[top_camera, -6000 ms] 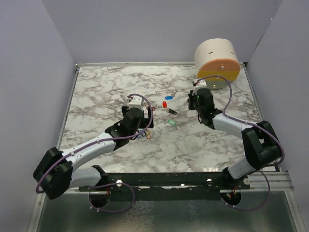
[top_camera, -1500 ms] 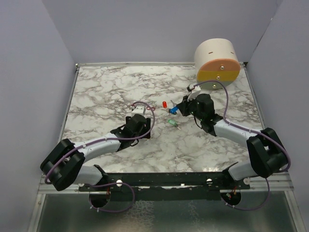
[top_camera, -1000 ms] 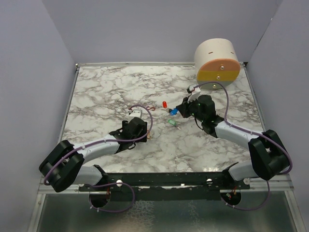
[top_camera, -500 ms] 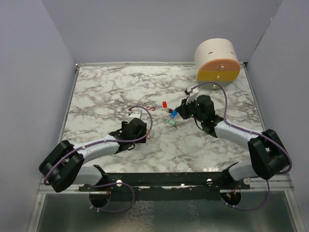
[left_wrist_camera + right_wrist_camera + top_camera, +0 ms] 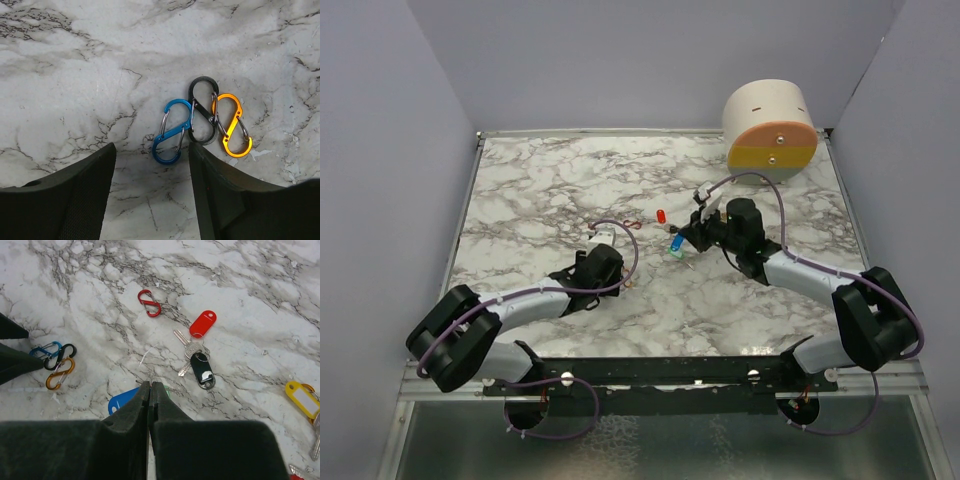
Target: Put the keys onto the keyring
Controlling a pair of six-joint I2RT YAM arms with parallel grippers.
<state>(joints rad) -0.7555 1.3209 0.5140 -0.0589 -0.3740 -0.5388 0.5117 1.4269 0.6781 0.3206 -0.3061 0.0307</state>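
The keyring [image 5: 202,125] is a linked bunch of blue, black and orange oval loops lying flat on the marble. My left gripper [image 5: 150,151] hovers just short of it, open, with the blue loop's end near the gap between its fingers. My right gripper [image 5: 150,385] is shut on the blue key [image 5: 121,400], whose blue head hangs under the fingers [image 5: 675,244]. A green key [image 5: 677,255] lies just below it. Ahead lie the red key [image 5: 202,323], a black-tagged key [image 5: 202,371] and, at the right edge, a yellow key [image 5: 302,396].
A separate red oval loop [image 5: 149,303] lies alone beyond the keys. A cream cylinder with an orange and yellow face [image 5: 771,130] stands at the back right corner. Grey walls close the table [image 5: 540,180] on three sides.
The right gripper has moved left and nearer with the blue key hanging from it. The left gripper's jaws have narrowed a little over the keyring; its arm has moved down and a little sideways.
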